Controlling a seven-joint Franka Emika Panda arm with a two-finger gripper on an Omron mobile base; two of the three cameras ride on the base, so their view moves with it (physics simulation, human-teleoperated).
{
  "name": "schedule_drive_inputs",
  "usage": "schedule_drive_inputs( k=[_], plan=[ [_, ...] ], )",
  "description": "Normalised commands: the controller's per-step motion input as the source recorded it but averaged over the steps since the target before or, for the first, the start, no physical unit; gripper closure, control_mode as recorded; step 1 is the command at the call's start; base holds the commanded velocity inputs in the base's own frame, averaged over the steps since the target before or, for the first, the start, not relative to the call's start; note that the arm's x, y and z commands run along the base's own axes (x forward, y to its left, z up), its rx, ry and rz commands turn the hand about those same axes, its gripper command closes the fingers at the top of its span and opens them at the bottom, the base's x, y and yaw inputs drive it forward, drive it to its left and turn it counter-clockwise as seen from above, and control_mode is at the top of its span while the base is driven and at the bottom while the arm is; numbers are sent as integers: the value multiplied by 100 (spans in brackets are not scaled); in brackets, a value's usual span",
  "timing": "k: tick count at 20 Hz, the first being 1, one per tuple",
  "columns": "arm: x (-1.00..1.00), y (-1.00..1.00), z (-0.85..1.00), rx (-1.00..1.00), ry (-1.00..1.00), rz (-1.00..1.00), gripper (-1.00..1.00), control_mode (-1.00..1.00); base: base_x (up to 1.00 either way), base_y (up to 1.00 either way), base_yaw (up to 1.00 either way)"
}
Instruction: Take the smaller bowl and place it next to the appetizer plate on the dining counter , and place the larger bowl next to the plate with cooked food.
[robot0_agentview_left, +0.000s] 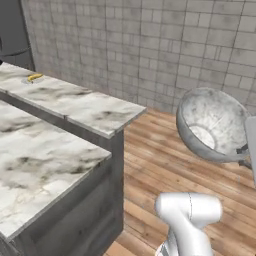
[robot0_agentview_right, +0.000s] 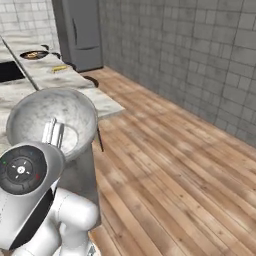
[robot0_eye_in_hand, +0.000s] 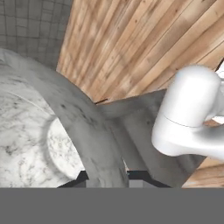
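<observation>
The larger bowl (robot0_agentview_left: 212, 125), deep, grey and speckled, hangs tipped in the air over the wooden floor, to the right of the dining counter (robot0_agentview_left: 75, 105). My gripper (robot0_agentview_left: 243, 150) is shut on its rim. In the right base view the bowl (robot0_agentview_right: 50, 120) opens toward the camera, with my gripper (robot0_agentview_right: 52, 135) reaching over its near rim. In the hand view the bowl's wall (robot0_eye_in_hand: 83, 127) runs between the tips of my gripper (robot0_eye_in_hand: 105, 175). Far along the counter the appetizer plate (robot0_agentview_left: 32, 79) carries a yellow banana (robot0_agentview_right: 60, 68). The smaller bowl is out of view and the plate with cooked food is far along the counter.
A lower marbled counter (robot0_agentview_left: 35, 165) stands in front of the dining counter on the left. A grey tiled wall (robot0_agentview_left: 150, 45) closes the back. A fridge (robot0_agentview_right: 82, 32) and the plate with cooked food lie at the far end. Wooden floor (robot0_agentview_right: 175, 175) spreads to the right.
</observation>
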Motion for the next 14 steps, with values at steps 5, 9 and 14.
schedule_drive_inputs(
  k=[5,9,14],
  plan=[
    [0,0,0,0,0,0,100,100,100,-96,6],
    [0,0,0,0,0,0,100,100,100,-100,20],
    [0,0,0,0,0,0,100,100,100,-96,45]
  ],
)
